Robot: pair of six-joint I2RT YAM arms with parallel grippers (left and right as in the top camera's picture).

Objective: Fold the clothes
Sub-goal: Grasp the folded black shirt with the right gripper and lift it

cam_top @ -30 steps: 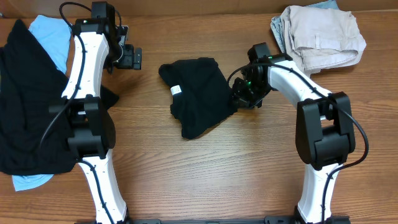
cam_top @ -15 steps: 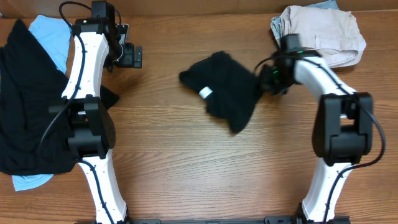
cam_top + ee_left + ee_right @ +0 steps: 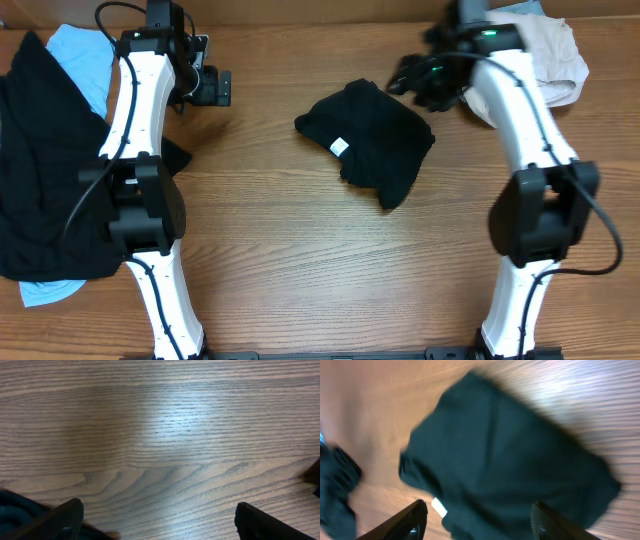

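A crumpled black garment (image 3: 372, 132) with a small white tag (image 3: 339, 147) lies at the table's middle. It fills the blurred right wrist view (image 3: 510, 465). My right gripper (image 3: 420, 82) is open and empty, raised above the garment's upper right edge; its fingers (image 3: 480, 520) spread wide over the cloth. My left gripper (image 3: 212, 88) is open and empty at the back left, over bare wood (image 3: 160, 445). A pile of black clothes (image 3: 45, 170) lies at the left over a light-blue piece (image 3: 85, 60). Beige clothes (image 3: 535, 55) are stacked at the back right.
The wooden table (image 3: 330, 270) runs across the whole view. A bit of dark cloth (image 3: 15, 510) shows at the lower left of the left wrist view. Both arm bases stand at the front edge.
My right gripper dragged the black garment to the right, let go of it, and rose toward the back right. The left arm has not moved.
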